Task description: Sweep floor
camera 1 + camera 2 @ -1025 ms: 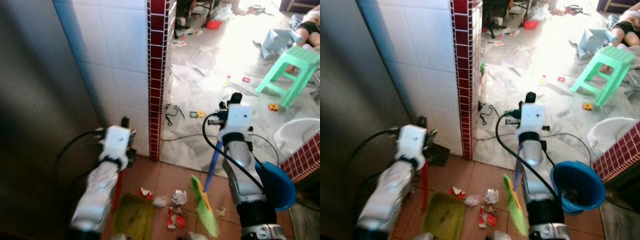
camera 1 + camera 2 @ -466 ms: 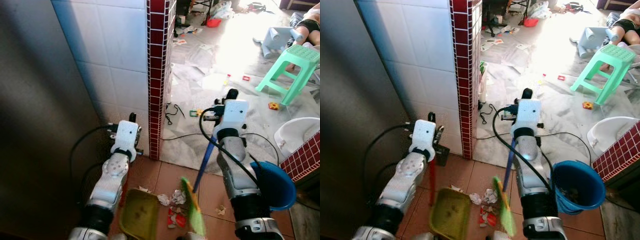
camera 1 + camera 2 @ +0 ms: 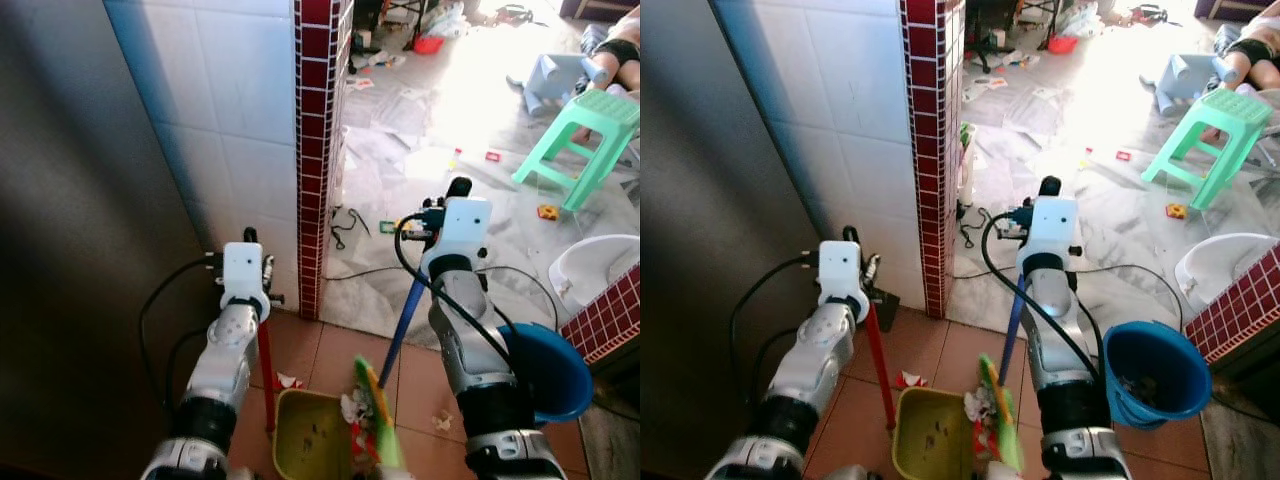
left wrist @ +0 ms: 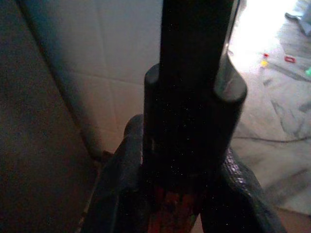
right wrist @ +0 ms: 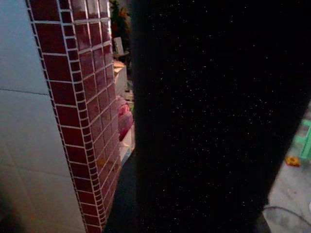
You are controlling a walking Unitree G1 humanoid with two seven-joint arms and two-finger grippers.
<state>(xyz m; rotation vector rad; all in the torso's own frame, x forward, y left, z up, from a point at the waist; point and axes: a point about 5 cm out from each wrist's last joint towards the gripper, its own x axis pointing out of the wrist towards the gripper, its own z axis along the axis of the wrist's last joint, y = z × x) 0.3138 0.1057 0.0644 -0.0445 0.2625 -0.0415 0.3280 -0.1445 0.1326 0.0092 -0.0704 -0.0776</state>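
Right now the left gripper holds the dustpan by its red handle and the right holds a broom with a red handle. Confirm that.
Not quite: the broom handle is blue, as the left eye view shows. The left gripper does hold the dustpan by its red handle, and the right gripper holds the broom.

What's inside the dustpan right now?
The dustpan shows a few small dark specks on its bare yellow-green floor. The crumpled paper scraps sit at its right edge against the green broom head; whatever lies behind the bristles is hidden.

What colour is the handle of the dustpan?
Red; the dustpan handle shows best in the right eye view.
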